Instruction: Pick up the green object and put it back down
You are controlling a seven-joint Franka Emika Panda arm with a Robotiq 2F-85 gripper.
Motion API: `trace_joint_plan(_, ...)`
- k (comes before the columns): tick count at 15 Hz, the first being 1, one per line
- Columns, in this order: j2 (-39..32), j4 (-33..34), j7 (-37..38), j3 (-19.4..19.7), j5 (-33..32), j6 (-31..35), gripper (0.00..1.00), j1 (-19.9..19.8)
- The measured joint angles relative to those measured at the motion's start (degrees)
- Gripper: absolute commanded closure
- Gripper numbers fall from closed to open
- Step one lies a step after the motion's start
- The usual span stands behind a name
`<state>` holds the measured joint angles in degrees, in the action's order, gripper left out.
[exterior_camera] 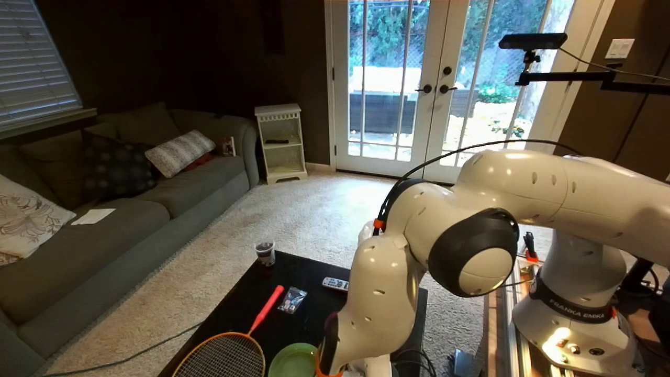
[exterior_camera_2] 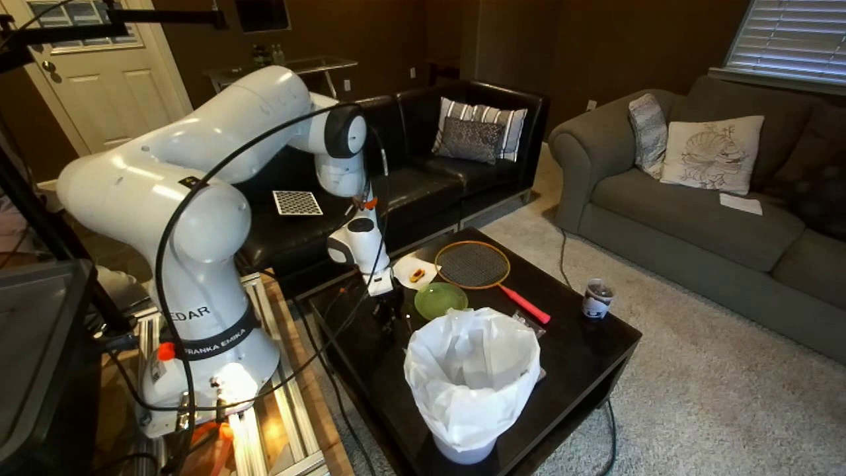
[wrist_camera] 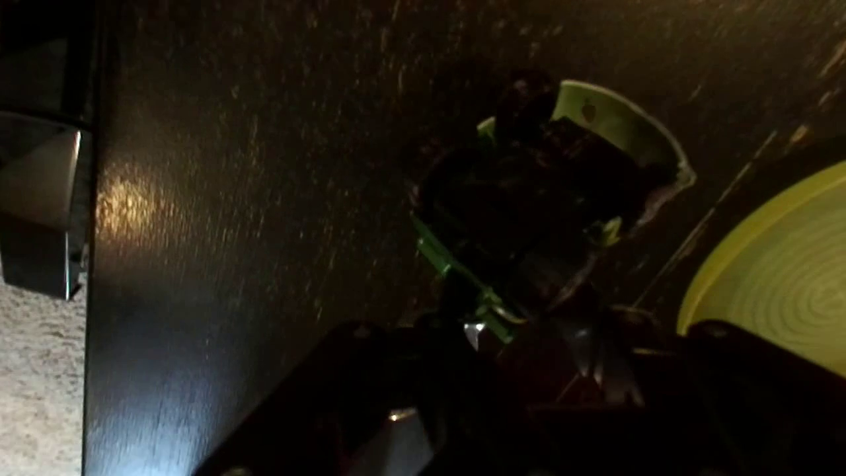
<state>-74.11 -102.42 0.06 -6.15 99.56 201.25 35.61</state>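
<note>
reading "franka emika": black band (exterior_camera: 569, 308)

The table (exterior_camera_2: 581, 350) is low and dark, its top scuffed. Directly on it: a green dish (exterior_camera_2: 441, 301), a white plate (exterior_camera_2: 404, 269) just beside a badminton racket (exterior_camera_2: 482, 268), a clear packet (exterior_camera: 292, 300), a remote control (exterior_camera: 335, 284), an upright cup (exterior_camera_2: 598, 301) near one corner, and an upright white-lined bin (exterior_camera_2: 466, 390). The wrist view is too dark to establish whether a green-edged item (wrist_camera: 615, 122) touches the top.
</note>
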Motion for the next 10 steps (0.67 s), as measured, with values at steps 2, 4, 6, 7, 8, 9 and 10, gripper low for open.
trace_joint_plan(2, -1.5, 1.0, 2.9, 0.2, -1.6, 5.9, 0.87, 1.8)
trace_joint_plan(4, -4.1, 3.3, 6.3, 0.2, -2.6, 11.6, 0.87, 2.9)
trace_joint_plan(6, -7.3, 6.4, 9.9, -0.1, -3.1, 16.6, 0.87, 3.0)
trace_joint_plan(7, -9.0, 8.0, 11.3, -0.3, -3.1, 18.8, 0.87, 2.9)
trace_joint_plan(8, -10.7, 9.7, 12.4, -0.6, -3.1, 20.9, 0.87, 2.8)
trace_joint_plan(9, -12.0, 11.0, 13.2, -0.8, -3.1, 22.8, 0.87, 2.6)
trace_joint_plan(10, -12.6, 11.5, 14.0, -0.5, -2.6, 23.7, 0.87, 2.8)
